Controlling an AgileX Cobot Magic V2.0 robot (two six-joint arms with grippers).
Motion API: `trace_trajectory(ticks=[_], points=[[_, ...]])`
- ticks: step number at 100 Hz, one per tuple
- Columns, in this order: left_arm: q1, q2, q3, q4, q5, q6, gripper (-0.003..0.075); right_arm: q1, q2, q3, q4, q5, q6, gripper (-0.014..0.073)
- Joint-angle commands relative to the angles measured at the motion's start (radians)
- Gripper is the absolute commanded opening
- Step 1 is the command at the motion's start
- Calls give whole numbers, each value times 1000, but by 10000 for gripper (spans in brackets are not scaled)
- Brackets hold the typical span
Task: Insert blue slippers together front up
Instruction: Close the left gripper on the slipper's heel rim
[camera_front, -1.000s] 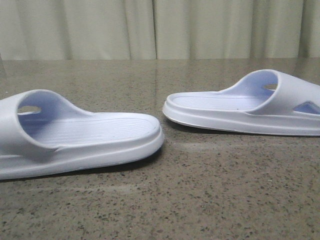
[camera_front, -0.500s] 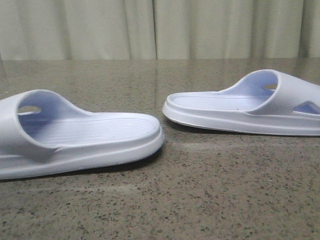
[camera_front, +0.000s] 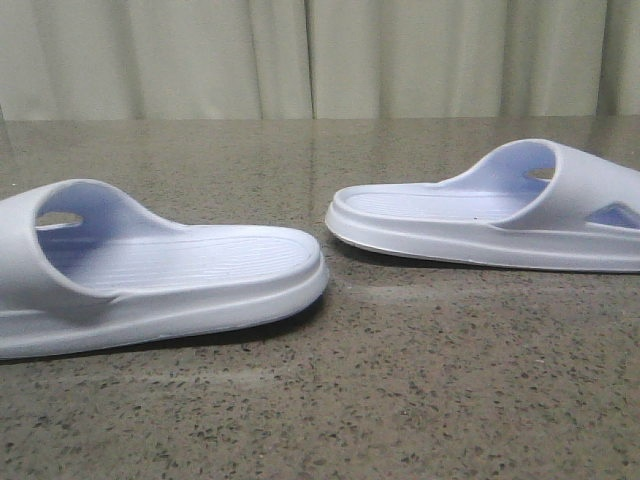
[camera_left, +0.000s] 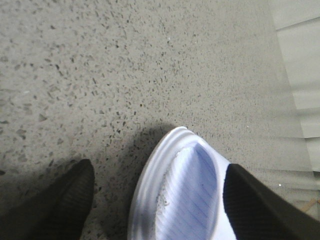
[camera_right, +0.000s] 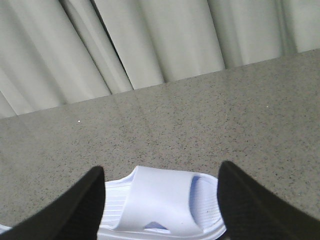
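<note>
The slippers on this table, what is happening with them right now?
Two pale blue slippers lie flat and apart on the speckled table, one on the left, one on the right. Neither is held yet. The left gripper hangs open over one end of the left slipper. The right gripper hangs open over the strap of the right slipper. The joining has not begun.

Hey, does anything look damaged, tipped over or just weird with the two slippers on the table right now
Nothing stands out. The left slipper and right slipper both sit sole-down and apart on the table, with no visible damage. They aren't nested yet.
</note>
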Motion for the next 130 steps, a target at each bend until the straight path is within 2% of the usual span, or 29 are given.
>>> trace_trajectory(ticks=[1, 22, 47, 63, 117, 130], points=[[4, 33, -17, -32, 24, 31, 484, -3, 22, -36, 12, -84, 0, 414], [4, 61, -17, -106, 44, 117, 484, -3, 22, -36, 12, -85, 0, 414], [4, 81, -17, -110, 66, 119, 454, -3, 22, -36, 12, -85, 0, 414], [-9, 81, -17, -155, 69, 174, 454, -3, 22, -36, 12, -85, 0, 414], [-36, 81, -17, -161, 43, 178, 454, -3, 22, -36, 25, -85, 0, 414], [-36, 81, -17, -161, 30, 178, 412, -3, 22, -36, 29, -85, 0, 414]])
